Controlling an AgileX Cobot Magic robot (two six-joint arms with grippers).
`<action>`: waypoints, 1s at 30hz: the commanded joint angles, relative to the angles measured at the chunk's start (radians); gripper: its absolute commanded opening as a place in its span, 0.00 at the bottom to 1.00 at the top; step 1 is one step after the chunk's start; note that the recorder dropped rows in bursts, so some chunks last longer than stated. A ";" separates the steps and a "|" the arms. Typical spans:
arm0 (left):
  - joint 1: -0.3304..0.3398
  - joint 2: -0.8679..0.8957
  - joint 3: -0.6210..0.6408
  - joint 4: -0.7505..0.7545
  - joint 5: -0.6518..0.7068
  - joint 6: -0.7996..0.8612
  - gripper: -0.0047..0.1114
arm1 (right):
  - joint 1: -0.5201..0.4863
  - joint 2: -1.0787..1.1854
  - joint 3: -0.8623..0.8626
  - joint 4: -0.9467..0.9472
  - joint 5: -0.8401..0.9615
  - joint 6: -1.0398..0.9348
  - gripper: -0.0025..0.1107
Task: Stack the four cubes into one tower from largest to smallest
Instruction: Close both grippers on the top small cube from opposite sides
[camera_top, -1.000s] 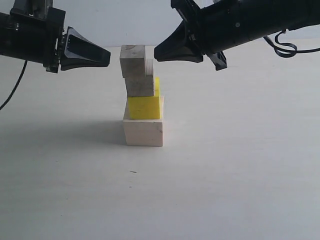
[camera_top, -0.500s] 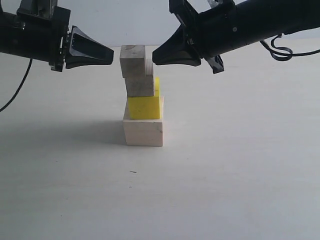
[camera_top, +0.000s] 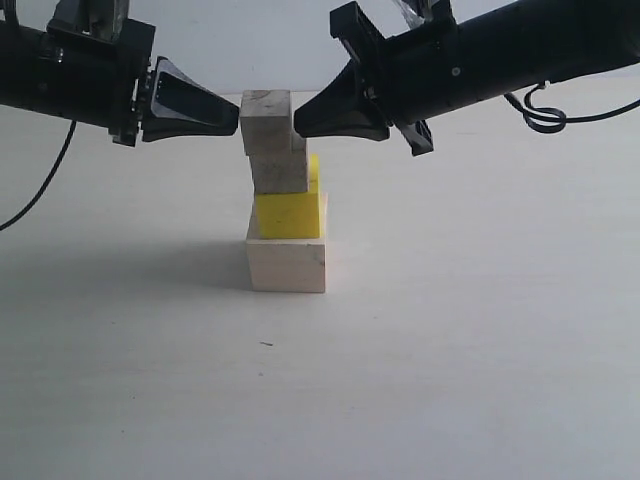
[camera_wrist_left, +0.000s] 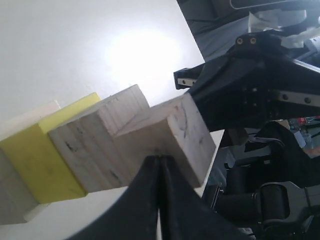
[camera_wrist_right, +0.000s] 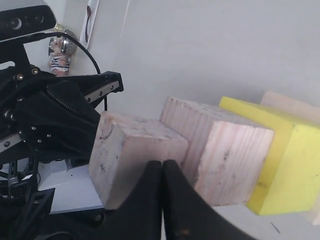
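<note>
Tower (camera_top: 286, 200) of grainy pale cubes (camera_top: 287, 266), one smooth yellow cube (camera_top: 288, 214), left tool (camera_top: 235, 112) and right tool (camera_top: 299, 124) tapered, closed, empty

Top small cube (camera_top: 265, 108): was bare wood, rough, dark-flecked.
Yellow cube (camera_top: 288, 215): was painted, smooth, matt.
Large cube (camera_top: 287, 266): was pale, unpainted wood.
Table (camera_top: 450, 340): was pale, matt.

Left gripper (camera_top: 236, 113) and right gripper (camera_top: 298, 124), both closed, are crowding the top cube (camera_top: 265, 120) from either side. The table (camera_top: 480, 350) around the tower (camera_top: 287, 215) is lying open.
</note>
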 joint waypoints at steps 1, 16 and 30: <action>-0.004 -0.004 -0.007 0.001 -0.012 0.005 0.04 | 0.001 -0.001 -0.009 0.013 0.010 -0.016 0.02; -0.040 -0.004 -0.007 -0.006 -0.043 0.009 0.04 | 0.001 -0.001 -0.009 0.018 0.048 -0.034 0.02; -0.040 -0.004 -0.007 -0.008 -0.039 0.009 0.04 | 0.001 -0.001 -0.009 0.052 0.064 -0.077 0.02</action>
